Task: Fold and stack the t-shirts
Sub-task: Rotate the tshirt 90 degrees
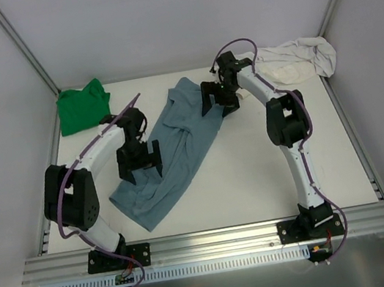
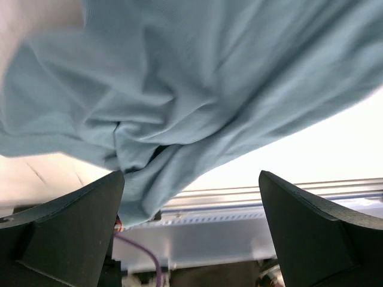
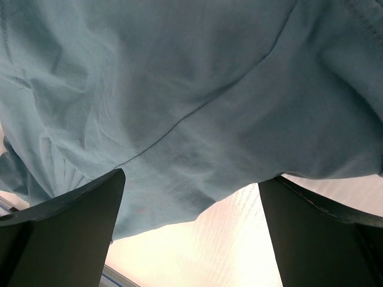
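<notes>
The white counter (image 1: 257, 176) carries a blue shirt (image 1: 172, 154), which lies crumpled and slantwise across the middle, from near left toward far centre. A cream shirt (image 1: 296, 60) is bunched in the far right corner, and a green shirt (image 1: 81, 107) in the far left. The left fingers (image 2: 60, 233) stand wide over the blue shirt's near part, holding nothing. The right fingers (image 3: 60, 233) stand wide over its far end, also empty.
</notes>
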`<state>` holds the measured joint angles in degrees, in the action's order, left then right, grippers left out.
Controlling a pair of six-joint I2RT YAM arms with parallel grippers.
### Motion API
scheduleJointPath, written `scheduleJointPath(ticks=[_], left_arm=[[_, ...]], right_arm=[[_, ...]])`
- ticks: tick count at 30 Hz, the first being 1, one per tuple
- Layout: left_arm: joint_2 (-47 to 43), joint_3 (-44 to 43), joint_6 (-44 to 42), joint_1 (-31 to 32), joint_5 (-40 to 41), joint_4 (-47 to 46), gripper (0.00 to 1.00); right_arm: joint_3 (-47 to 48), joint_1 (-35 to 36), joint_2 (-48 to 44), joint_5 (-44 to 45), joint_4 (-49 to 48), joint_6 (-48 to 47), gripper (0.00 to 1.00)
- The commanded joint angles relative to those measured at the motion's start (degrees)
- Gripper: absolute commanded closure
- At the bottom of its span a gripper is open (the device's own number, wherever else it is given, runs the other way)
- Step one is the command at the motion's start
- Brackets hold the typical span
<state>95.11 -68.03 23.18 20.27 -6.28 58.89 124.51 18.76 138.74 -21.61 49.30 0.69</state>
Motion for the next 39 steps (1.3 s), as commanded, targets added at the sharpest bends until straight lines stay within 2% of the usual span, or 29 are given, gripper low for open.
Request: scheduleJointPath(ticks=[1, 5, 12, 26, 32, 39], left_arm=[[-1.7, -7.1, -1.3, 0.4, -3.7, 2.7, 0.01], [-3.1, -10.0, -5.1, 0.4, -5.9, 5.1, 0.01], [-3.8, -4.3, -7.9, 0.7, -4.3, 10.4, 0.01], [1.7, 1.0, -7.6, 6.7, -3.2, 9.2, 0.01], [5.3, 0.6, -8.1, 9.6, 0.8, 9.3, 0.01], [10.1, -1.1, -6.3, 12.0, 11.4, 9.7, 0.01]], right_arm=[[2.0, -0.5, -0.5, -1.3, -0.3, 0.7, 0.01], [2.1, -0.7, -0.5, -1.8, -0.5, 1.0, 0.01], [2.4, -1.4, -0.7, -1.9, -0.8, 1.3, 0.01], [-0.4, -1.5, -2.4, -1.9, -2.5, 1.6, 0.01], [-0.8, -2.0, -3.0, -2.2, -3.1, 1.7, 0.0], [-0.7, -2.5, -3.1, -3.1, -3.2, 1.9, 0.01]])
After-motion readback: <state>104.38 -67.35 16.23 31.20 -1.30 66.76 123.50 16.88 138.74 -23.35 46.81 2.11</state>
